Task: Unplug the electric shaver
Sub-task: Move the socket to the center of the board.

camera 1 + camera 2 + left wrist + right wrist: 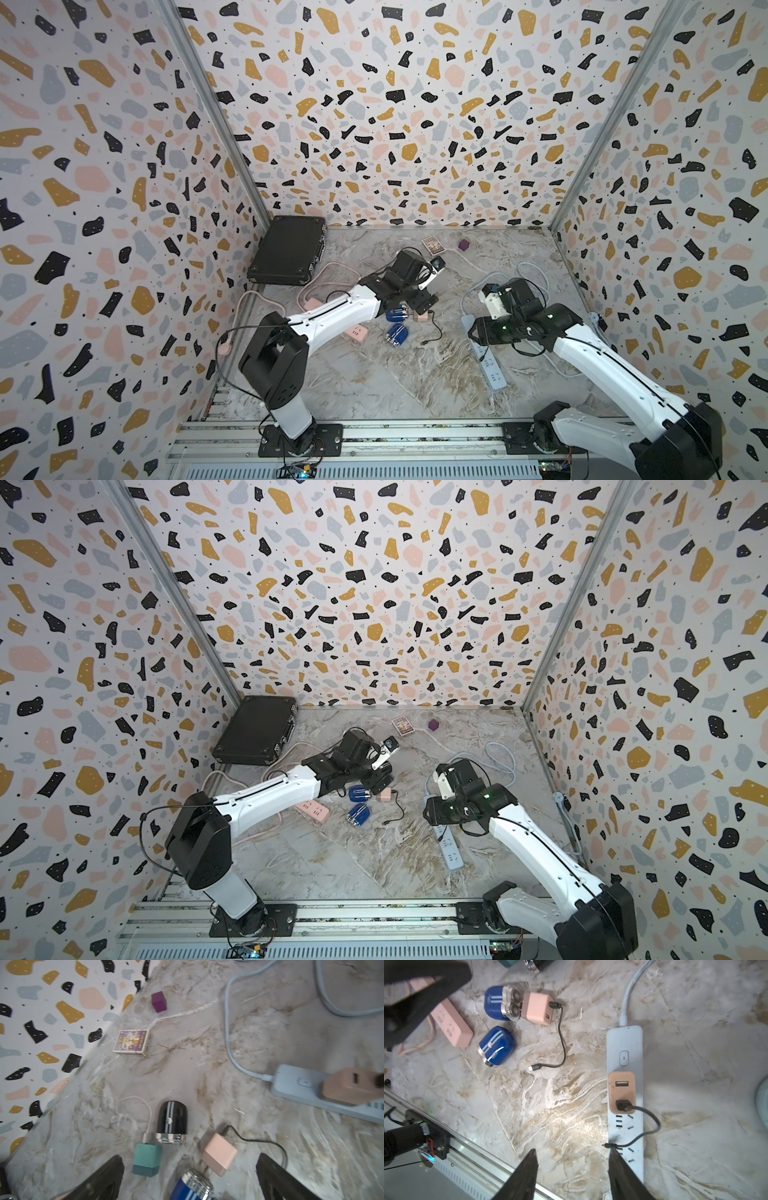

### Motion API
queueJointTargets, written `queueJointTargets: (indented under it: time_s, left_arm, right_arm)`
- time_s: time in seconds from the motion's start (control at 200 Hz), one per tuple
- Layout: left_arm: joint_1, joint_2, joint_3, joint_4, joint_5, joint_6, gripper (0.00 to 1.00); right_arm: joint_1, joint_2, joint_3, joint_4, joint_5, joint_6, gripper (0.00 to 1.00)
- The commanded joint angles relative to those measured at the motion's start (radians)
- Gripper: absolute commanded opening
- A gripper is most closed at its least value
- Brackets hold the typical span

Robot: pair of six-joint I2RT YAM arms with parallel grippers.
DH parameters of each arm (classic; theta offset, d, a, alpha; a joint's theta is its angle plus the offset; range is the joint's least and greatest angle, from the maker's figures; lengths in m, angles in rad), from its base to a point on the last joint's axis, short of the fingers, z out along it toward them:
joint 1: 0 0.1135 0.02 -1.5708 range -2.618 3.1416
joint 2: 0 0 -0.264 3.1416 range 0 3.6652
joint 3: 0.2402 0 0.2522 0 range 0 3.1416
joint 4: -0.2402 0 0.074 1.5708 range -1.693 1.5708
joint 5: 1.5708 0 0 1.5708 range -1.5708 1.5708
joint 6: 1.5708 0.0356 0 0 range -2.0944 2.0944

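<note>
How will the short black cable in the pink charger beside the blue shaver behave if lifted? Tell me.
Likely floppy: the black cable lies in a loose curve. Probably light: thin and short. Pulling its free end may drag the pink charger, where its other end is plugged in.

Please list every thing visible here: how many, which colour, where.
case: 1, black, far left corner of table
small printed box: 1, multicoloured, near back wall
cube: 1, purple, beside that box
blue shavers: 2, blue and silver, mid-table
black shaver: 1, black and silver, mid-table
pink adapter: 1, pink, next to a blue shaver, black cable
teal adapter: 1, teal, beside the black shaver, white cable
pink power strip: 1, pink, left side
light-blue power strip: 1, light blue, right side
tan adapter: 1, tan, plugged into the light-blue power strip
left gripper: 1, black fingers apart, over the shavers
right gripper: 1, black fingers apart, over the light-blue power strip
</note>
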Motion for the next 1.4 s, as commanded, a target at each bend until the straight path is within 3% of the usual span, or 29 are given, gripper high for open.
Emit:
queueJointTargets:
  time_s: [0.0,0.215,0.385,0.546,0.796,1.141,1.392]
  left_arm:
    - [-0.017,-0.097,-0.121,0.029,0.037,-0.087,1.00]
    - [-0.019,-0.332,-0.324,0.124,0.061,-0.151,1.00]
    - [-0.021,-0.413,-0.391,0.123,0.121,-0.192,1.00]
    - [-0.033,-0.437,-0.446,0.149,0.145,-0.248,1.00]
    - [-0.036,-0.474,-0.468,0.141,0.115,-0.239,1.00]
    - [-0.038,-0.476,-0.460,0.128,0.121,-0.249,1.00]
    - [-0.039,-0.462,-0.455,0.126,0.133,-0.249,1.00]
  right_arm:
    - [0.027,0.038,0.073,-0.072,0.101,-0.054,0.58]
    - [0.030,0.109,0.222,-0.216,0.273,-0.117,0.61]
    - [0.030,0.116,0.196,-0.219,0.348,-0.094,0.65]
    - [0.028,0.019,0.046,-0.134,0.238,0.017,0.66]
    - [0.034,-0.185,-0.225,-0.037,0.099,0.164,0.65]
    - [0.058,-0.143,-0.332,0.020,0.178,0.237,0.74]
    - [0.066,-0.090,-0.379,0.073,0.171,0.245,0.74]
